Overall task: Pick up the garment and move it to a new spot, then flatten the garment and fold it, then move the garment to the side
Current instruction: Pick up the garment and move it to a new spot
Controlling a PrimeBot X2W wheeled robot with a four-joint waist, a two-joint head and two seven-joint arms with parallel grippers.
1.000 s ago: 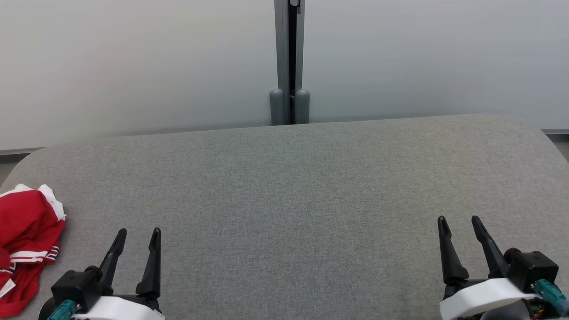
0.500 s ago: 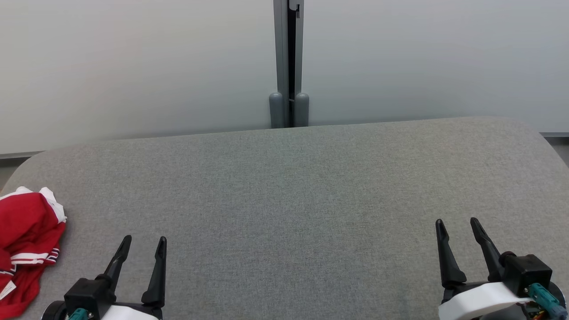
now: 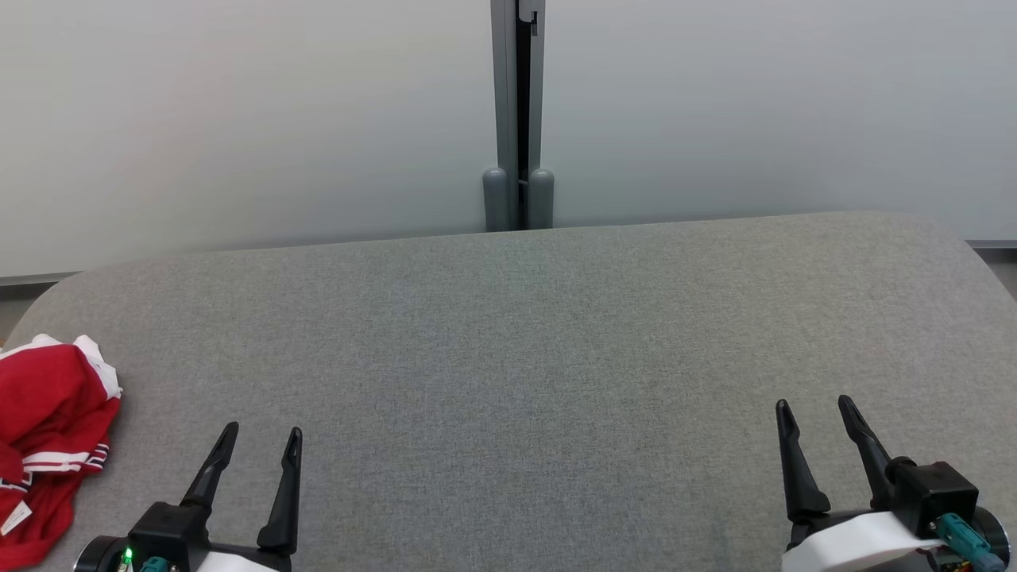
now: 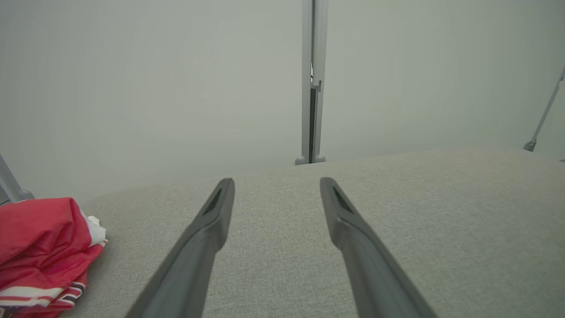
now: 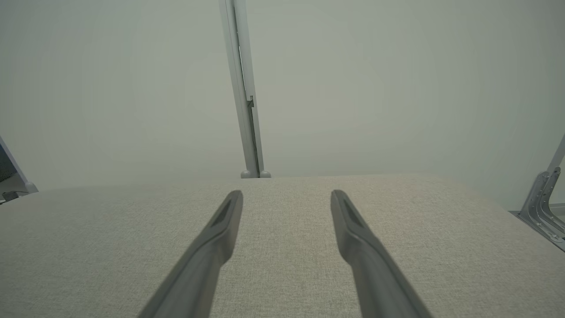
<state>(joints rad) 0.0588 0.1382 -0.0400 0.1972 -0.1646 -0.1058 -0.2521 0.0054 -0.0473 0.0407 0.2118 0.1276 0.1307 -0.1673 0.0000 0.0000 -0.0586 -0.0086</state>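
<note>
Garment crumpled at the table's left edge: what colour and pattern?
The crumpled garment is red with white-striped trim; head view shows it best.

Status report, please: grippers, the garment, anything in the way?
Left gripper open, empty. Right gripper open, empty. Garment crumpled at table's left edge, untouched. Nothing between it and left gripper.
</note>
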